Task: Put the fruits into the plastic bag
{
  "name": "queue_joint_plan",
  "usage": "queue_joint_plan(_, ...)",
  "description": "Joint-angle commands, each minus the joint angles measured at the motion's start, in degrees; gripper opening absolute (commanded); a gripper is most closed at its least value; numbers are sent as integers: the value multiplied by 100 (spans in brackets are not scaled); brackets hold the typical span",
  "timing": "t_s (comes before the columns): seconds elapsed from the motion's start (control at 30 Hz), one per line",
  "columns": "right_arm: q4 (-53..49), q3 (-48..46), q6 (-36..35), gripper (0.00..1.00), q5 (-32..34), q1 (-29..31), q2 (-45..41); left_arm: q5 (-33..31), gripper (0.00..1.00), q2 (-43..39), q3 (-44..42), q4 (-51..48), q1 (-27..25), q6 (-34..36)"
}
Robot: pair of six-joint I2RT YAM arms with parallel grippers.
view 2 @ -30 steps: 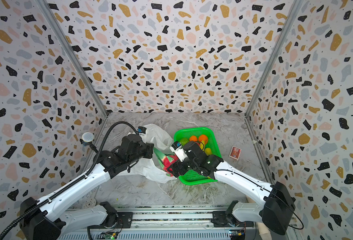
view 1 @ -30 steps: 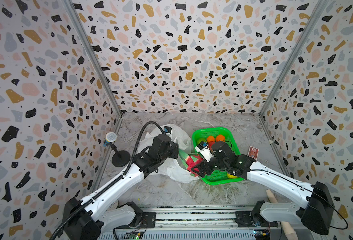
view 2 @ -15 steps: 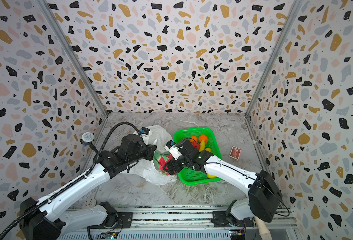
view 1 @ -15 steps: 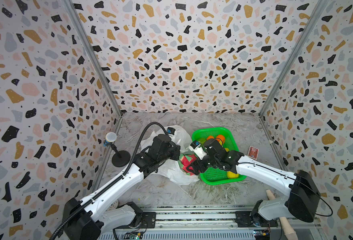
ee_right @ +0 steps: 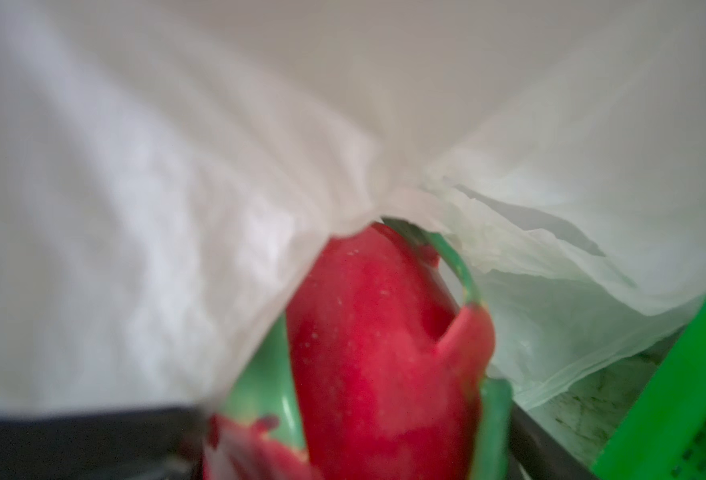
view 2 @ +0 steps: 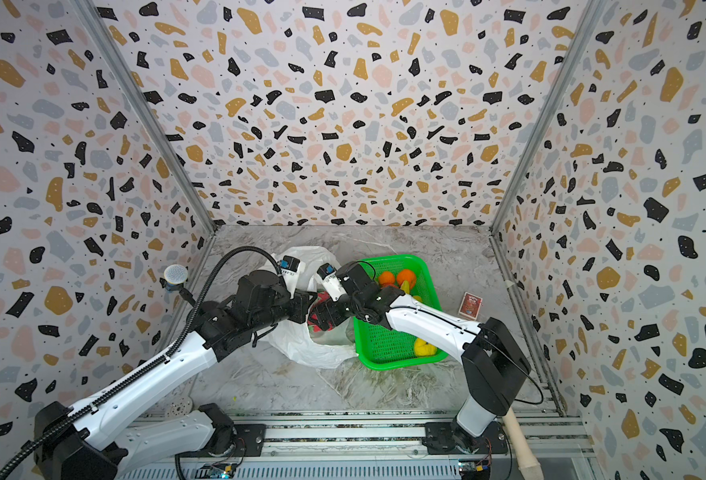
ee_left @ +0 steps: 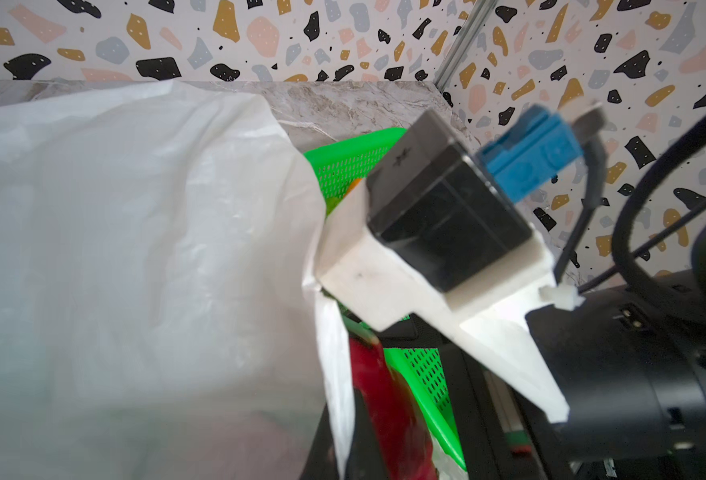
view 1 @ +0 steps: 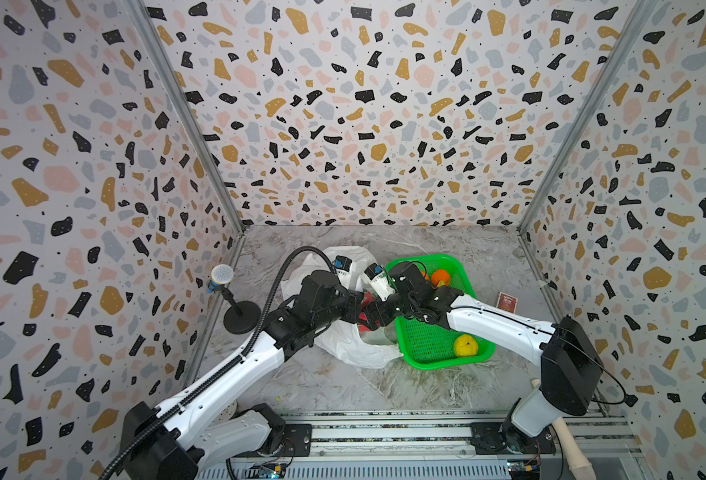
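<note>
The translucent white plastic bag lies left of the green tray. My left gripper is shut on the bag's rim and holds the mouth up. My right gripper is shut on the pink-red dragon fruit, whose tip sits under the raised rim at the bag's mouth. In the tray lie two oranges, a banana and a yellow round fruit. Other fruits are hidden.
The green mesh tray touches the bag's right side. A small red card box lies right of the tray. A microphone on a black stand stands by the left wall. The arms' fingers meet closely over the bag's mouth.
My right gripper has carried the dragon fruit leftward from the tray's edge to the bag's mouth. The left gripper has stayed shut on the bag, almost still.
</note>
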Motion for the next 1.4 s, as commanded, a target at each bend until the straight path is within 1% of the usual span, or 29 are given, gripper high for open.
queue_joint_plan(0.0, 494, 63, 79, 0, -567, 57, -208, -222, 0, -115, -110, 247, 26, -67)
queue_joint_plan(0.13, 215, -293, -224, 0, -310, 37, -589, -685, 0, -150, -121, 179, 26, -51)
queue_joint_plan(0.2, 28, -447, -336, 0, -323, -9, -748, -769, 0, -150, -115, 161, 28, -6)
queue_joint_plan(0.33, -340, -833, -501, 0, -499, -39, -1100, -952, 0, -137, -60, 119, 31, 3)
queue_joint_plan(0.5, -386, -1191, -618, 0, -944, -39, -1333, -975, 0, -117, -50, 125, 34, 40)
queue_joint_plan(0.6, -300, -1227, -654, 0, -1080, -39, -1263, -729, 0, -80, -38, 158, 34, 136)
queue_joint_plan(0.7, -103, -1097, -660, 0, -1171, -40, -1069, -261, 0, -38, -9, 201, 31, 247)
queue_joint_plan(0.8, 95, -751, -650, 0, -1211, -45, -721, 138, 0, -1, -4, 206, 27, 244)
queue_joint_plan(0.9, 333, -358, -554, 0, -1364, -63, -294, 312, 0, -26, -20, 221, 26, 215)
queue_joint_plan(1.0, 642, -77, -257, 0, -1535, -139, 115, 501, 0, -118, -99, 330, 26, 124)
queue_joint_plan(1.13, 1301, -26, 412, 0, -1562, -368, 418, 583, 0, -242, -199, 351, 26, 19)
queue_joint_plan(1.23, 1755, -42, 1028, 0, -1353, -584, 543, 559, 0, -320, -311, 358, 26, -32)
queue_joint_plan(1.37, 1793, 36, 1456, 0, -787, -643, 711, 549, 0, -386, -476, 437, 26, -143)
